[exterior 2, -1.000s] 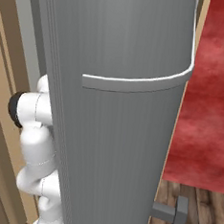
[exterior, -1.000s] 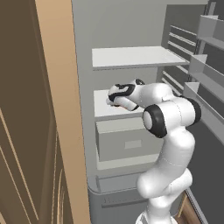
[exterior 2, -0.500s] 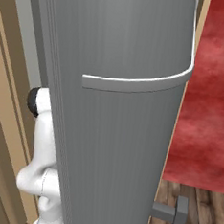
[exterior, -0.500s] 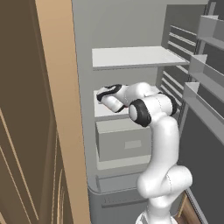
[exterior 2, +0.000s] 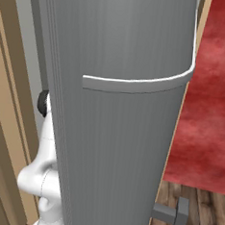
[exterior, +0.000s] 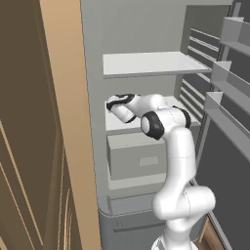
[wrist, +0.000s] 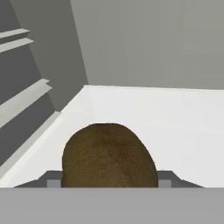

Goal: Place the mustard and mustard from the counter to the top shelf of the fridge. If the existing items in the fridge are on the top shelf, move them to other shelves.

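Note:
My arm reaches into the open fridge (exterior: 146, 29), and the gripper (exterior: 110, 104) is just above the left end of the middle shelf (exterior: 117, 125). In the hand view the gripper (wrist: 109, 177) is shut on a dark brown oval lump (wrist: 109, 153), one of the existing items. A finger tip (wrist: 53, 177) touches each side of the lump. The white shelf (wrist: 175, 118) runs on beyond it to the fridge's back wall. The top shelf (exterior: 151, 63) is bare white. The mustards and the counter are out of view.
A pale grey drawer box (exterior: 141, 156) sits under the middle shelf. Door racks (exterior: 229, 73) stand open to the right. A tan cabinet side (exterior: 63, 122) borders the fridge on the left. The right base view faces the grey fridge door (exterior 2: 127, 135), with a red wall (exterior 2: 210, 118) beyond.
The hand has swung left and deeper into the fridge over the middle shelf, and the elbow has followed. The base has not moved.

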